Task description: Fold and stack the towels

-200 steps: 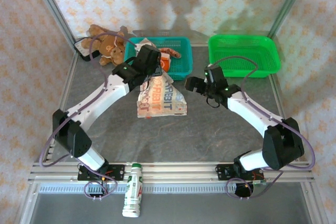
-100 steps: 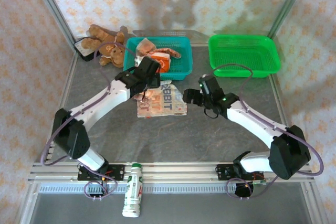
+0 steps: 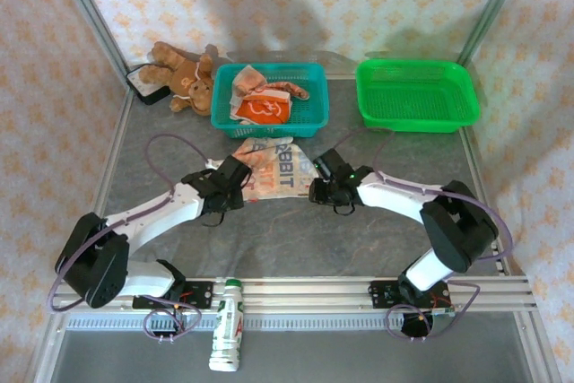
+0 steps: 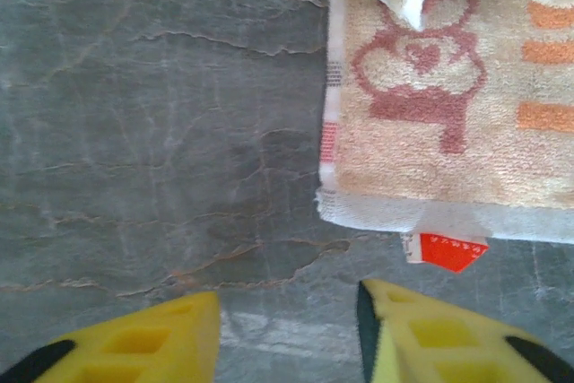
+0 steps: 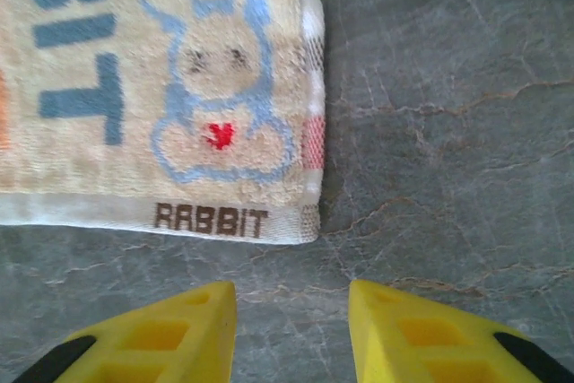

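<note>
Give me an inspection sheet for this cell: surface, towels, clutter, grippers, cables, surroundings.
Surface: grey stone-look table, no spills seen.
Job's things: one cream towel on the table, far edge rumpled; more towels bunched in the teal basket.
Clutter: bear far left; bottle lying across the front rail; green basket far right.
Grippers: left gripper and right gripper open, low over the table, each just short of a near towel corner, holding nothing.
Cables: purple cables loop off both arms; no snag seen.
Surroundings: patterned walls, metal frame.
</note>
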Controlling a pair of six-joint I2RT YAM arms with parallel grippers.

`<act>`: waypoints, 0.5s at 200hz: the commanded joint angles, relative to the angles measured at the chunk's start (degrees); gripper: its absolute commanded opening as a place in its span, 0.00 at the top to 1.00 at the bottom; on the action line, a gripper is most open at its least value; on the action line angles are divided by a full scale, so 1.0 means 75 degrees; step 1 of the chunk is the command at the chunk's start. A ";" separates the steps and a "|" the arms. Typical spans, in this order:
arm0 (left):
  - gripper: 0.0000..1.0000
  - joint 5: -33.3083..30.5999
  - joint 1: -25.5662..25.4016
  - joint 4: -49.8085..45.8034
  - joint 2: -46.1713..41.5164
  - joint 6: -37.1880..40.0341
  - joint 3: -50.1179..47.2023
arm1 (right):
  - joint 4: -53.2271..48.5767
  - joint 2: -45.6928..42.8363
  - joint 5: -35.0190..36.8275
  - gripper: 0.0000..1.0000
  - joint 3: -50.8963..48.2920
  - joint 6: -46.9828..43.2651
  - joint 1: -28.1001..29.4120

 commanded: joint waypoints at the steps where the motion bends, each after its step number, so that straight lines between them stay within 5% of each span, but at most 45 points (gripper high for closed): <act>1: 0.60 0.0085 0.0045 0.0526 0.0487 -0.0044 0.0161 | -0.0028 0.0210 0.0362 0.63 0.0260 0.0152 0.0047; 100: 0.60 -0.0060 0.0152 0.0999 0.1872 0.0291 0.0741 | -0.0415 0.0947 0.0614 0.65 0.1076 -0.0151 0.0128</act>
